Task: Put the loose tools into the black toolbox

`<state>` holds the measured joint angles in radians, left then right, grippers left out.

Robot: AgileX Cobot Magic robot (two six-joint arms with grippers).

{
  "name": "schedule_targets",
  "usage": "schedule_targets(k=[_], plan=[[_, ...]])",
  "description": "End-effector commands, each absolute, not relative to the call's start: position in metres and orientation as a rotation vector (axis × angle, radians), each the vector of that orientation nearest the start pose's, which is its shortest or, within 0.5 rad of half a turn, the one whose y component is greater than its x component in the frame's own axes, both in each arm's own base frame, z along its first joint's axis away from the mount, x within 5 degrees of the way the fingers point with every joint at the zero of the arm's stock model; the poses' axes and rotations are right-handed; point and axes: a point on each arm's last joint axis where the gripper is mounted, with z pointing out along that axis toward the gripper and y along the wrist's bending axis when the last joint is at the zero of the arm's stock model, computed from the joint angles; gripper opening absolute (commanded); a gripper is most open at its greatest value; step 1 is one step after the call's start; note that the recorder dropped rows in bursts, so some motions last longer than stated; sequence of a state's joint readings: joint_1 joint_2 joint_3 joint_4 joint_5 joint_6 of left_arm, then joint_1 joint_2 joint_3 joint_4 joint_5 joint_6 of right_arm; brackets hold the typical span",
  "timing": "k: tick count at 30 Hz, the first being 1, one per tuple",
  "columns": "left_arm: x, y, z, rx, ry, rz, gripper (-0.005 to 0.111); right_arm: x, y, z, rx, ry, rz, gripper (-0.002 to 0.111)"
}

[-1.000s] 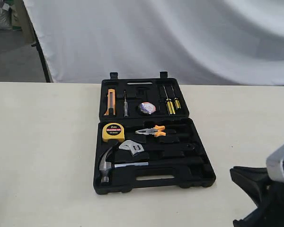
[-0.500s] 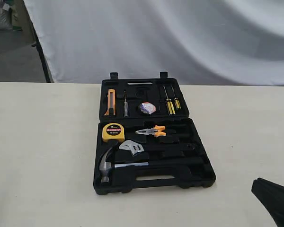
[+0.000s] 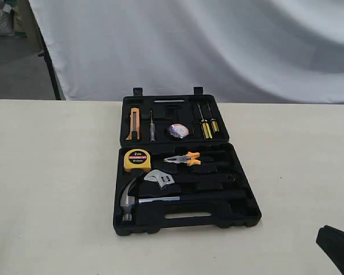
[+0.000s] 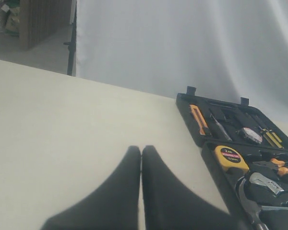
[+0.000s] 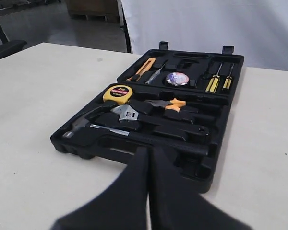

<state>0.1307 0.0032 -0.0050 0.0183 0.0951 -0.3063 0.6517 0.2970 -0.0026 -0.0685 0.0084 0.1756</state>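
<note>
The black toolbox (image 3: 244, 213) lies open in the middle of the cream table. Its near half holds a yellow tape measure (image 3: 137, 160), orange-handled pliers (image 3: 185, 159), a wrench (image 3: 160, 179) and a hammer (image 3: 128, 201). Its far half holds an orange knife (image 3: 134, 123), a tape roll (image 3: 178, 131) and yellow screwdrivers (image 3: 206, 125). My right gripper (image 5: 150, 149) is shut and empty, short of the box's near edge (image 5: 201, 177); only its tip (image 3: 338, 249) shows in the exterior view's corner. My left gripper (image 4: 141, 148) is shut on nothing, over bare table left of the box (image 4: 209, 158).
A white cloth backdrop (image 3: 218, 46) hangs behind the table's far edge. A dark stand leg (image 3: 49, 63) rises at the back left. Bare cream tabletop (image 3: 57, 183) spreads on both sides of the box.
My right gripper has drawn back toward the lower right corner of the exterior view until only a dark tip shows. The toolbox and its tools have not moved.
</note>
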Motion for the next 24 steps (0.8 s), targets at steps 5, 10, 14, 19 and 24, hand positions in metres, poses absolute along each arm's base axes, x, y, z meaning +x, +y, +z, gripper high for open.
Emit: schedule_targets(k=[5, 10, 14, 19, 24], plan=[[0.055, 0.009, 0.208, -0.346, 1.526, -0.103, 0.001, 0.058, 0.021, 0.204, -0.101, 1.626, 0.430, -0.001], [0.055, 0.009, 0.208, -0.346, 1.526, -0.103, 0.001, 0.055, 0.011, 0.200, -0.010, 1.633, 0.295, -0.001], [0.055, 0.009, 0.208, -0.346, 1.526, -0.103, 0.001, 0.055, 0.011, 0.197, -0.048, 1.667, 0.252, -0.001], [0.055, 0.009, 0.208, -0.346, 1.526, -0.103, 0.001, 0.055, 0.011, 0.196, -0.065, 1.679, 0.235, -0.001], [0.055, 0.009, 0.208, -0.346, 1.526, -0.103, 0.001, 0.055, 0.011, 0.196, -0.065, 1.676, 0.235, -0.001]])
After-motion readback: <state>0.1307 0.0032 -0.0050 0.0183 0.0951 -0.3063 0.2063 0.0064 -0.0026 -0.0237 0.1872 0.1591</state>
